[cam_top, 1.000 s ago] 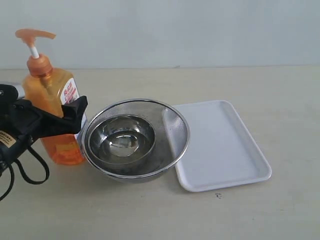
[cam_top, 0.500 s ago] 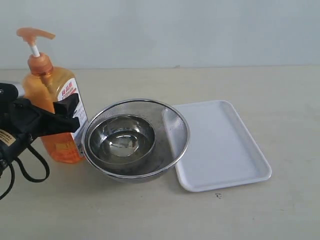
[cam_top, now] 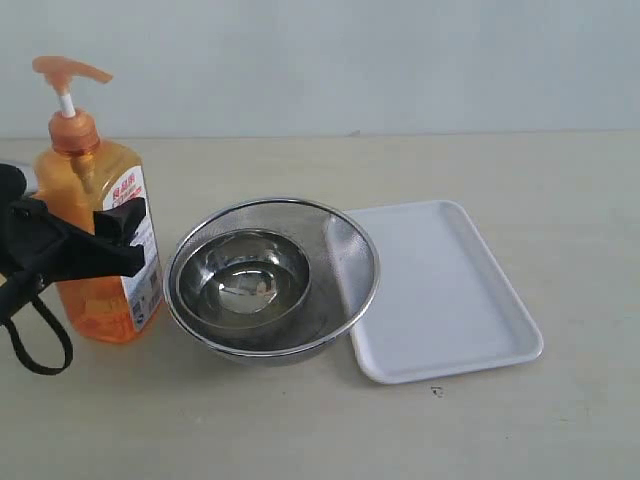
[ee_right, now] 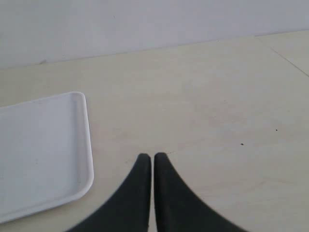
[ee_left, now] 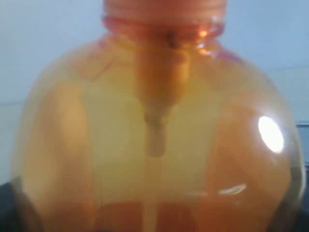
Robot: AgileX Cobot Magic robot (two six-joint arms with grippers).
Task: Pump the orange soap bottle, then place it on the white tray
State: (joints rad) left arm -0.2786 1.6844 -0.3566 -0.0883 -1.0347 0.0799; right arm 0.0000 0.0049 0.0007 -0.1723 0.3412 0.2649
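Observation:
The orange soap bottle stands upright at the table's left, with its pump head up. My left gripper is shut on the bottle's body. One black finger crosses the label and the other is hidden behind the bottle. In the left wrist view the orange soap bottle fills the picture. The white tray lies flat to the right of the bowls, with nothing on it. My right gripper is shut with nothing in it. It hovers over bare table beside the white tray and is outside the exterior view.
A steel mesh bowl with a smaller steel bowl inside it stands between the bottle and the tray, touching the tray's left edge. A black cable loops under the left arm. A pale wall closes off the back.
The left jaws closed onto the bottle. The gripper and bottle then shifted left, away from the bowls. The right gripper has not moved.

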